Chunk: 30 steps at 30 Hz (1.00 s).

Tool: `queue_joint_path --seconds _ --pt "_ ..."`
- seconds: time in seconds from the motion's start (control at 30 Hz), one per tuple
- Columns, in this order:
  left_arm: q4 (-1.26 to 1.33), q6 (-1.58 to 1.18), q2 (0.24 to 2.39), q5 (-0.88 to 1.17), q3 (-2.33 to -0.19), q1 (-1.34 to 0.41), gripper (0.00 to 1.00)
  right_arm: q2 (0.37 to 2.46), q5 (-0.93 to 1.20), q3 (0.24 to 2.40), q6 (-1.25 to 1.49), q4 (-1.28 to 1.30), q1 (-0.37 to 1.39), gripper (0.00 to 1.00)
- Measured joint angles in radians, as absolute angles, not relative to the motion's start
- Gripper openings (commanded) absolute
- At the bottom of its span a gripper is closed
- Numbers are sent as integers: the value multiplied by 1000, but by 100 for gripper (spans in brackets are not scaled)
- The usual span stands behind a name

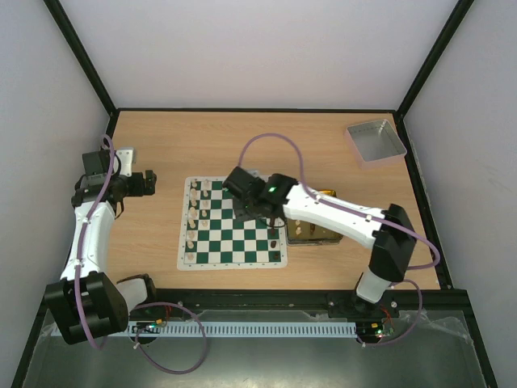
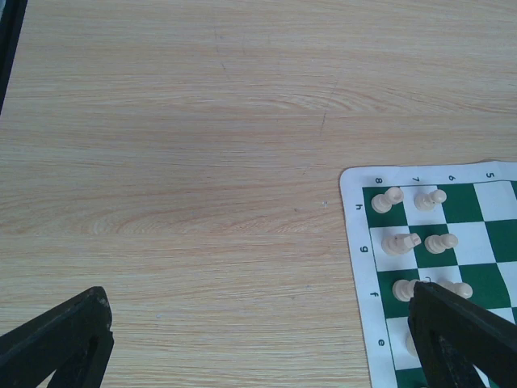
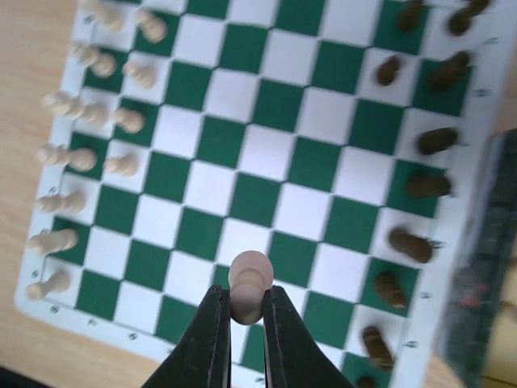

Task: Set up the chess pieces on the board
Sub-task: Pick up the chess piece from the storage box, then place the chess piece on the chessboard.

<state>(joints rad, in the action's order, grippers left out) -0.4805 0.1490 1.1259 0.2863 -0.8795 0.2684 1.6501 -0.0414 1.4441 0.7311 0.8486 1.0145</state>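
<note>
The green and white board (image 1: 237, 242) lies mid-table. Cream pieces (image 1: 194, 214) stand in two columns on its left side, and dark pieces (image 1: 275, 240) show at its right edge. My right gripper (image 1: 245, 206) hovers above the board and is shut on a cream pawn (image 3: 248, 284), held between its fingertips (image 3: 246, 311) over the middle squares. The right wrist view shows cream pieces (image 3: 81, 158) on the left and dark pieces (image 3: 426, 187) on the right. My left gripper (image 1: 150, 183) is open and empty (image 2: 258, 347) over bare table, left of the board's corner (image 2: 359, 267).
A gold tray (image 1: 311, 233) sits right of the board, partly under the right arm. A grey metal tray (image 1: 376, 140) stands at the back right. Black frame posts edge the wooden table (image 1: 242, 145). Cream pieces (image 2: 402, 242) stand near my left gripper's right finger (image 2: 464, 339).
</note>
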Motion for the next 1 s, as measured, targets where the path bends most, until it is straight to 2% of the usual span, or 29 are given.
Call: queue_joint_path --seconds 0.33,0.8,1.0 --pt "-480 148 1124 266 -879 268 99 1923 -30 1638 771 856 1205 6" --pt "-479 146 1124 252 -879 269 99 2190 4 1904 729 873 1217 6" --pt "-479 146 1124 253 -879 270 99 2235 13 1912 718 879 1217 6"
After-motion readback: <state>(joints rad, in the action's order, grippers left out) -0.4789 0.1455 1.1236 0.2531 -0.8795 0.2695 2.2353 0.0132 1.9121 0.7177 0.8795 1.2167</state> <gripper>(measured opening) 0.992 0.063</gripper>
